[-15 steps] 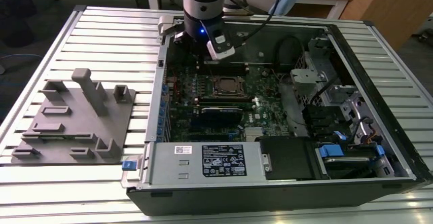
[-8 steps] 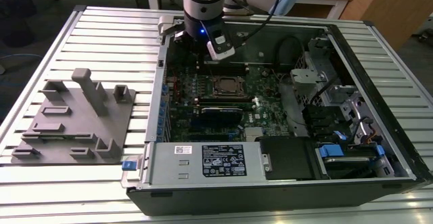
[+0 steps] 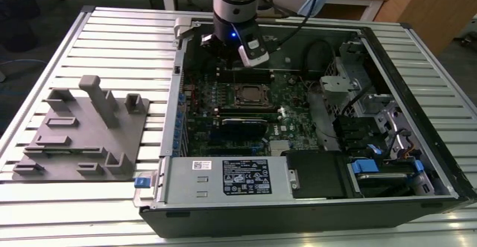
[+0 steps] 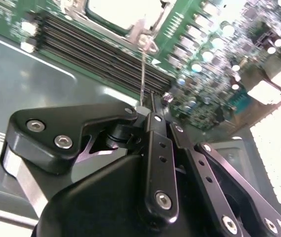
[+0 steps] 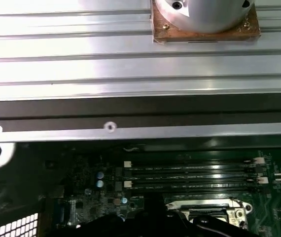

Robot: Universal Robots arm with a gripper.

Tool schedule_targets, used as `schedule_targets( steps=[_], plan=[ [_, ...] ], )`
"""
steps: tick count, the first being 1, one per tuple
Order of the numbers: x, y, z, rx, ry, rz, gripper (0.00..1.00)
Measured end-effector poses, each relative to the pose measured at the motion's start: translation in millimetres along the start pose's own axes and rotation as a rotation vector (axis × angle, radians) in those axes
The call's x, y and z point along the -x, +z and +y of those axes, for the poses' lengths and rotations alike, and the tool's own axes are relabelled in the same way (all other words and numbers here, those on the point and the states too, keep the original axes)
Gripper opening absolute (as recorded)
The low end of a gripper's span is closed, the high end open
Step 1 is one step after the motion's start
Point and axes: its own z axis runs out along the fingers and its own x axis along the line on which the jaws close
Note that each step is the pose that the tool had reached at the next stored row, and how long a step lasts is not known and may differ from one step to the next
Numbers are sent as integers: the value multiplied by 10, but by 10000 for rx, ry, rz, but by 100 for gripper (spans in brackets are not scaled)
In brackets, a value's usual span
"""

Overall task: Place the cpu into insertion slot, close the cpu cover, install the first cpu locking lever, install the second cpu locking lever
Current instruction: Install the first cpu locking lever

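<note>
In the exterior view the open computer case holds the green motherboard (image 3: 291, 124), with the square insertion slot (image 3: 234, 89) at its middle. The silver-topped cpu (image 3: 252, 96) lies in it. The cpu cover (image 4: 141, 30) lies flat around the cpu (image 4: 116, 12). My gripper (image 3: 225, 63) hangs just beyond the slot's far side, over the black memory slots (image 4: 96, 49). In the second wrist view my gripper (image 4: 148, 107) has its black fingers drawn together on nothing, beside a thin wire locking lever (image 4: 143, 74) that runs from near the fingertips to the socket's corner. The first wrist view catches the slot's edge (image 5: 207, 213).
A grey fixture plate (image 3: 82, 135) with upright posts lies on the slatted table (image 3: 119, 40) at the exterior view's left. The case wall (image 3: 179, 79), power supply (image 3: 223, 177), drive bays (image 3: 380, 169) and cables (image 3: 320, 57) ring the board.
</note>
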Motion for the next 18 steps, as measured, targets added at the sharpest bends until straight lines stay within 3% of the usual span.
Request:
schedule_targets(
  steps=[8, 13, 18],
  plan=[
    [220, 3, 9, -3, 0, 1, 10],
    [222, 3, 9, -2, 0, 0, 10],
    [223, 5, 8, -94, -2, -3, 10]
  ],
)
